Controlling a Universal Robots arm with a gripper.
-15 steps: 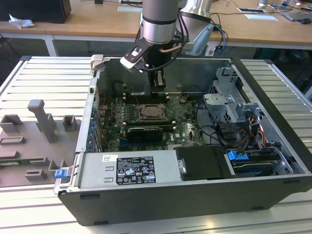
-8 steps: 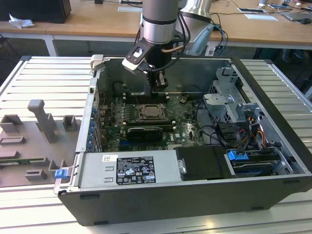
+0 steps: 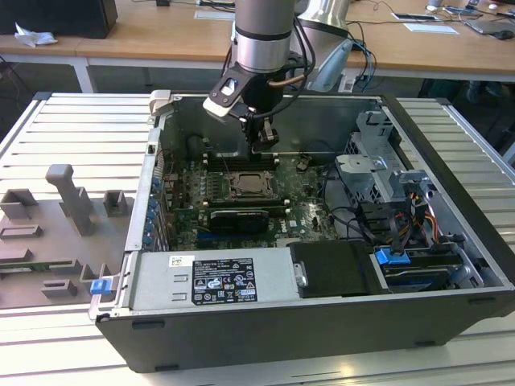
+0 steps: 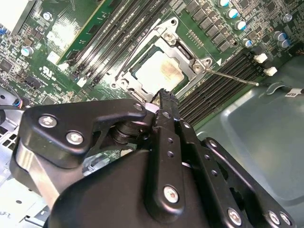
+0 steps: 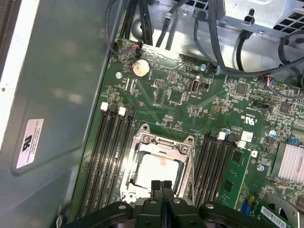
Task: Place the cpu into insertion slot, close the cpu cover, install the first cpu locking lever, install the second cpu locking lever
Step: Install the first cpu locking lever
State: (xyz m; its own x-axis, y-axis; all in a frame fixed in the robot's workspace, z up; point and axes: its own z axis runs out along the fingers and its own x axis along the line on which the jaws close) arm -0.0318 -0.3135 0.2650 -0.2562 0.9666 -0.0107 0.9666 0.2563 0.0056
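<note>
- Pale silvery-beige metal is what I see of the cpu: a flat square face, seated in the insertion slot near the middle of the green circuit board.
- On either side of the slot run banks of long black memory slots.
- From here the cpu cover, a silver frame, looks to lie flat over the socket, with the chip's face showing through its square opening.
- In the second wrist view, a thin metal lever angles away from one corner of the socket, across the memory slots.
- My gripper hangs just above the socket's edge, its black fingers pressed together with nothing between them; I cannot tell whether they touch the frame.
- The board lies inside an open dark computer case, beside a silver power supply box along the case's near edge.
- The case rests on a grey slatted metal table; grey fixture blocks stand near the table's edge at the exterior view's left.
- Wooden desks with papers line the room behind.
</note>
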